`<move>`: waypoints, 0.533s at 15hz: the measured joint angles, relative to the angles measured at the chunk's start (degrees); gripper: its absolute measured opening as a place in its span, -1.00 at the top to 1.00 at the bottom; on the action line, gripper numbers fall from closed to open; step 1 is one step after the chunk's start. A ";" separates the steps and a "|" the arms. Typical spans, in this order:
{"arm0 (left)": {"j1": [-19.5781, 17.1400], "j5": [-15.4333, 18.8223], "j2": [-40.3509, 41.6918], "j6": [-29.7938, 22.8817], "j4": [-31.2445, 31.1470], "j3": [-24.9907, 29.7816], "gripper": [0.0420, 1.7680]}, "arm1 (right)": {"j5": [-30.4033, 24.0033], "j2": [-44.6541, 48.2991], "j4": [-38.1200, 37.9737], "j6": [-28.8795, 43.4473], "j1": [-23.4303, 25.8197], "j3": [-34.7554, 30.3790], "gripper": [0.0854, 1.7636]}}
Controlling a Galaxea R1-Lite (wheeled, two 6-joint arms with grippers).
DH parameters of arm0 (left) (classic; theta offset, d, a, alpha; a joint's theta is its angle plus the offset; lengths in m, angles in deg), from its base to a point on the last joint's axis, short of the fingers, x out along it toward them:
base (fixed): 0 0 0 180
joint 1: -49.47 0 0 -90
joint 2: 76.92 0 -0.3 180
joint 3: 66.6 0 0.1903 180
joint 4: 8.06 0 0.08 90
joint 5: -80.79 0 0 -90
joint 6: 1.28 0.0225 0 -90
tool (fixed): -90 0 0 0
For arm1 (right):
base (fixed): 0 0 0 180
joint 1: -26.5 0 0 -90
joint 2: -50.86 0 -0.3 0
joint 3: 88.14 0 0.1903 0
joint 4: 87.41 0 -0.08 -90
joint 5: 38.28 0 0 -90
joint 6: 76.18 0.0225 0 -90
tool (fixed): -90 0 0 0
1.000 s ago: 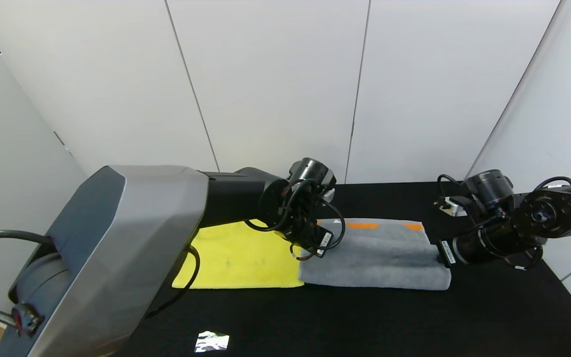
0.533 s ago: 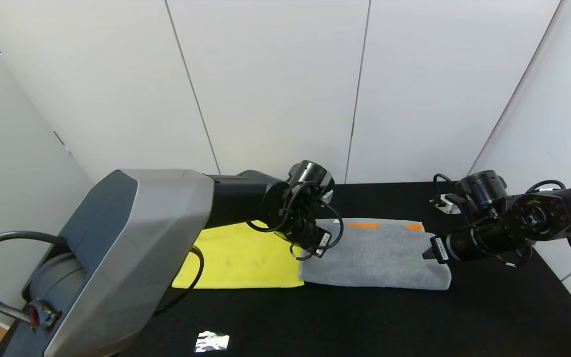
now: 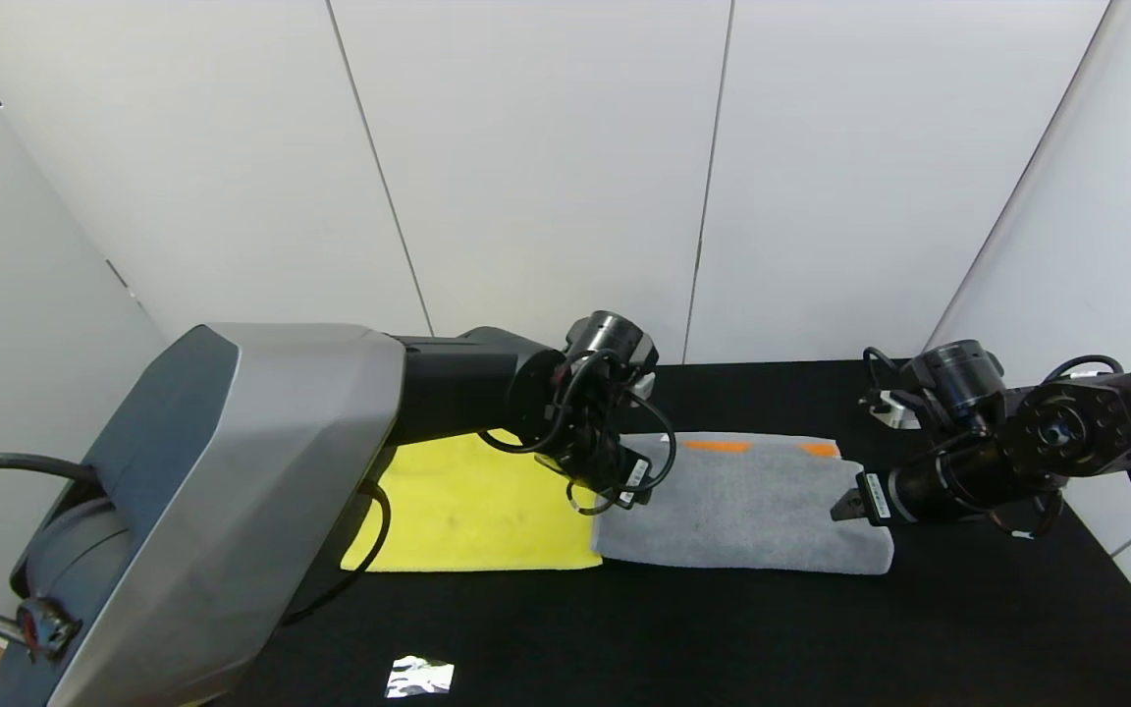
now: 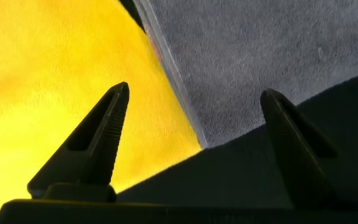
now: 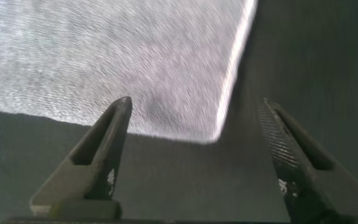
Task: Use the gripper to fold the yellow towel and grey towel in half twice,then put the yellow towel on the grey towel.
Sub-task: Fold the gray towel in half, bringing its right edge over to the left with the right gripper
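While both towels are lying flat on the black bench (image 3: 723, 638), neither gripper has anything in it right now. The left gripper (image 4: 194, 118) is spread wide and empty, hanging right over the seam where the yellow towel (image 3: 472, 516) touches the grey towel (image 3: 732, 506). The right gripper (image 5: 194, 121) is wide open too, empty, just off the grey towel's right-hand corner. Grey one already looks like a thick folded slab with orange patches (image 3: 718, 446) along the far edge; yellow looks thinner and flatter, sitting to its left. Both should be light and floppy, so they'll sag and drag if pinched mid-edge. I'd take corners, one per gripper, pinching all layers of the grey terry together. The yellow microfibre is probably slicker, so bite deeper past the edge
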 joint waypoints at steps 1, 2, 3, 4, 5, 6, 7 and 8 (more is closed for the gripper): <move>0.02 -0.02 0.60 0.04 -1.13 0.07 -0.73 | 0.96 0.09 -1.13 2.24 -0.30 0.18 -0.68; 0.06 -0.05 1.23 0.04 -2.17 0.11 -0.76 | 1.43 0.13 -2.00 4.94 -0.72 0.35 -0.71; 0.11 -0.06 1.89 0.04 -2.80 0.22 -0.78 | 1.58 0.17 -2.68 7.05 -1.07 0.44 -0.74; 0.09 -0.09 2.65 0.04 -3.10 0.74 -0.80 | 1.62 0.22 -3.13 8.77 -1.40 0.38 -0.76; 0.06 -0.11 3.35 0.06 -3.12 1.40 -0.81 | 1.65 0.22 -3.62 10.92 -1.60 0.24 -0.78; 0.05 -0.11 4.02 0.06 -3.16 1.99 -0.83 | 1.65 0.16 -4.17 13.25 -1.82 0.24 -0.80; 0.02 -0.11 4.66 0.06 -3.15 2.54 -0.84 | 1.65 0.02 -4.69 15.20 -2.10 0.24 -0.82; 0.02 -0.11 5.17 0.04 -3.07 3.08 -0.86 | 1.67 -0.13 -4.94 16.90 -2.35 0.22 -0.83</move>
